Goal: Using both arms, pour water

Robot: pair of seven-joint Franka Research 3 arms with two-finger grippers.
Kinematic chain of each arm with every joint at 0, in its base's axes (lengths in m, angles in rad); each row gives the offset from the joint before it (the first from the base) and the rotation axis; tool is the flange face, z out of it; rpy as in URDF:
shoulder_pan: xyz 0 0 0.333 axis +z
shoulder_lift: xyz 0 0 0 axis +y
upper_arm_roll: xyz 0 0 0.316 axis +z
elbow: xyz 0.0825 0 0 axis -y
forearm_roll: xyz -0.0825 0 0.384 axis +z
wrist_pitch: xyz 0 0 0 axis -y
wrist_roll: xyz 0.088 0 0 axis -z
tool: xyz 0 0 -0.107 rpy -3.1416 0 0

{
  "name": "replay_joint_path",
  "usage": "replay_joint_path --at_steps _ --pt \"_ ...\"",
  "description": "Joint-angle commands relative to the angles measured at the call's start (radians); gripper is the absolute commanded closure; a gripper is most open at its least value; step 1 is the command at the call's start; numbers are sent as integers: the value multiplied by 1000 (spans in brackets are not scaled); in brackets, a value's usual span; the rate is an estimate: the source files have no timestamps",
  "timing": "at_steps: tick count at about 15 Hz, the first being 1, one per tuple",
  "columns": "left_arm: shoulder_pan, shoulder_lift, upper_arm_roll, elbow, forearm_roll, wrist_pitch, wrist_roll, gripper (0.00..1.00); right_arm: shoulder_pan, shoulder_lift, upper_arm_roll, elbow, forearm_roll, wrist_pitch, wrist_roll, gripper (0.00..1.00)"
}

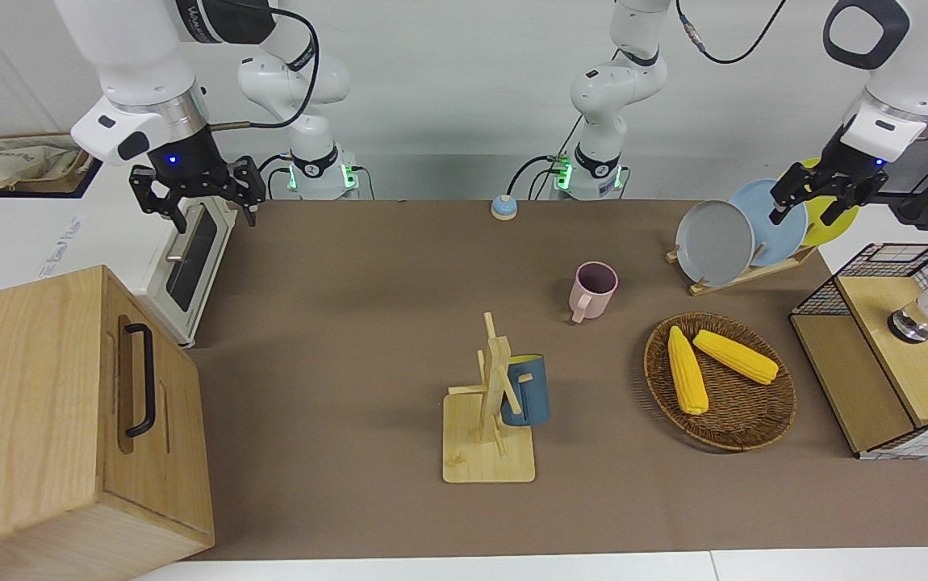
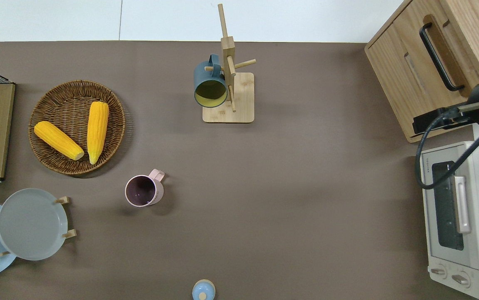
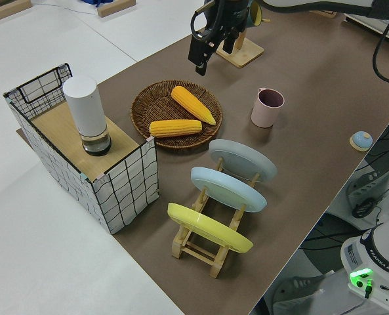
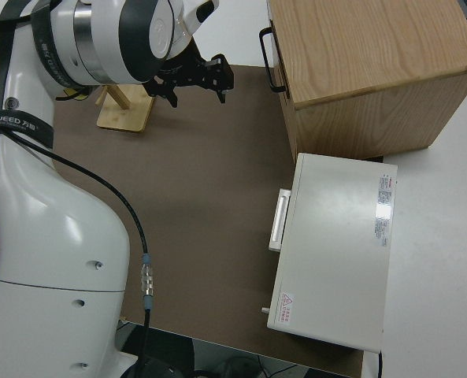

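Two robot arms stand at the surface [image 1: 367, 307], each with one end effector: the right end effector [image 1: 198, 198] and the left end effector [image 1: 815, 198]. There are two mugs, one pink mug [image 1: 594, 291] and one blue mug [image 1: 525, 390], and one wooden mug tree [image 1: 490, 420]. One wicker basket [image 1: 746, 428] holds two corn cobs [image 1: 687, 370]. One plate rack [image 3: 204, 246] carries three plates [image 3: 228, 188]. There is one toaster oven [image 2: 460, 216], one wooden cabinet [image 1: 36, 420], one wire-sided box [image 3: 125, 190], one white cylinder [image 3: 86, 113] and one small blue bell [image 1: 503, 207].
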Motion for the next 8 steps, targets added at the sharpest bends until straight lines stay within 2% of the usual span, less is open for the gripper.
replay_joint_path --at_steps 1,5,7,8 --pt "-108 -25 33 -20 57 -14 -90 5 -6 -20 3 -27 20 14 13 17" --pt "-225 -16 39 -11 105 -16 -168 5 -6 -20 3 -27 20 14 13 17" --pt "-300 -13 79 -5 105 -26 -197 5 -6 -20 3 -27 20 14 13 17" --pt "-350 -13 112 -5 104 -26 -202 5 -6 -20 3 -27 20 14 13 17"
